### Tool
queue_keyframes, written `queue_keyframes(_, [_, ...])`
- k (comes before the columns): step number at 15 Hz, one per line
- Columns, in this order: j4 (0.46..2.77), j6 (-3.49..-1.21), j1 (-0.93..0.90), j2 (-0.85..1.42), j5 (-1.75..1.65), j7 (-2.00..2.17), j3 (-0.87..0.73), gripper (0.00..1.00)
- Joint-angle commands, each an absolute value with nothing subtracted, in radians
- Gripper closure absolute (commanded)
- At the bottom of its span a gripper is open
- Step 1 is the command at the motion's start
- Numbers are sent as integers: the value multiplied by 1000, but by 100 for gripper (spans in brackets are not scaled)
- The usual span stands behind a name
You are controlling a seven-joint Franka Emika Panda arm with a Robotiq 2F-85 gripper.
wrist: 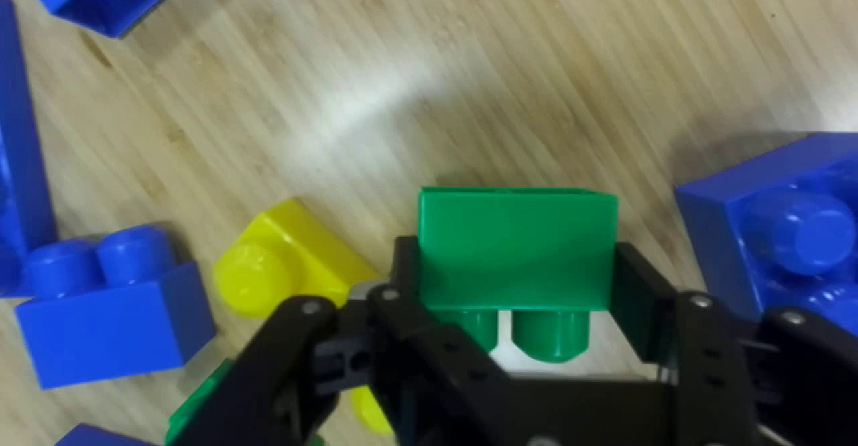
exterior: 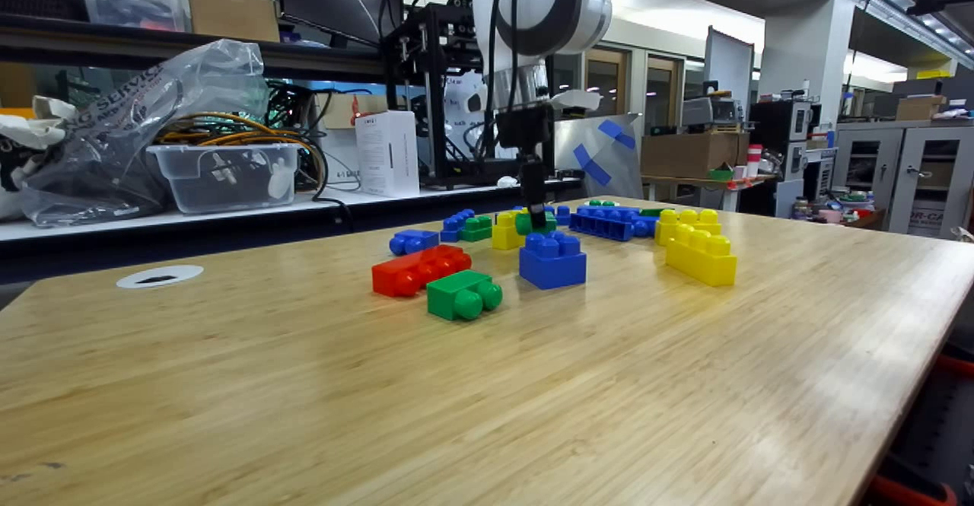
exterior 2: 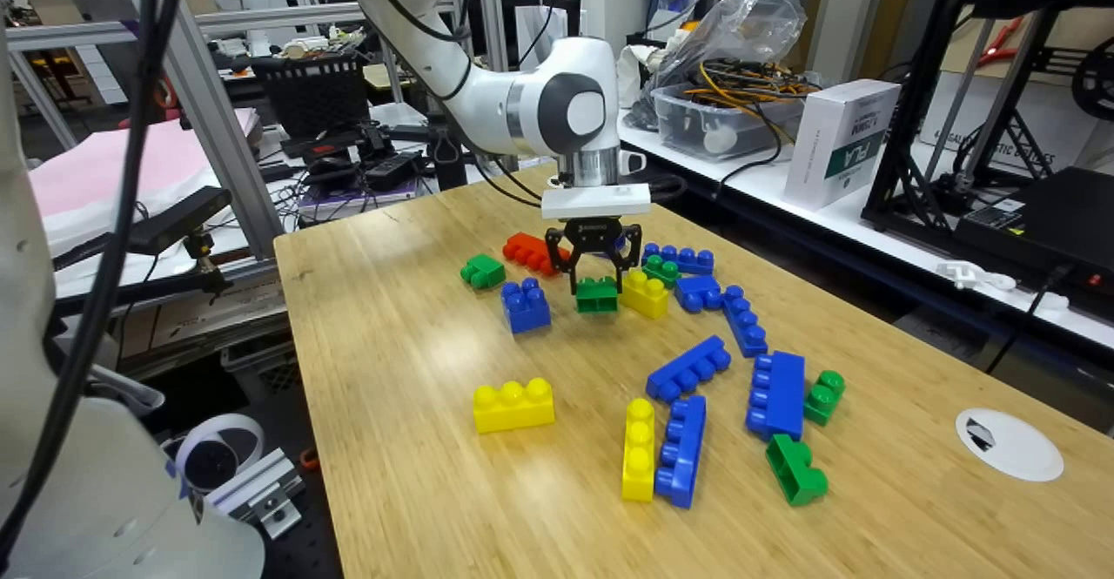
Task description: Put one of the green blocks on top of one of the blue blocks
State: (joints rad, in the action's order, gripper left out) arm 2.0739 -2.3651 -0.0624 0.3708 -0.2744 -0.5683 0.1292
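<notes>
Green block (wrist: 517,251) is what you have pinched in your gripper (exterior 2: 596,288), its two ends held between the black fingers (wrist: 640,302). You have it turned on its side: the wrist view shows you one flat face and two studs pointing toward the lower edge, while an exterior view shows you its hollow underside. Whether it touches the table (exterior 2: 392,474) or hangs just above it, you cannot tell from these angles. Your blue block (exterior 2: 526,311) stands on the table with its studs up, near the green block but apart from it; at the right of the wrist view you see only part of it. Just beside the green block, on the side away from the blue one, sits a yellow block (exterior 2: 645,295). Near the blue block you see a red block (exterior: 407,272) and a second green block (exterior: 449,294), both lying on their sides. Another yellow block (exterior 2: 513,412) stands studs up, well apart from your gripper. More blue blocks (exterior 2: 689,453) lie scattered on the table, one of them just beside a third yellow block (exterior 2: 638,461).
</notes>
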Motion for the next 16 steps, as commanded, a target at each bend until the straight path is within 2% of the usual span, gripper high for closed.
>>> queue_keyframes(1, [2168,-2432,-24,240,-219,-659,157,56])
queue_keyframes(9, [2344,-2481,-50,-12,89,-1019,146,56])
queue_keyframes(16, [2467,-2448,-75,-110,407,-1389,68,56])
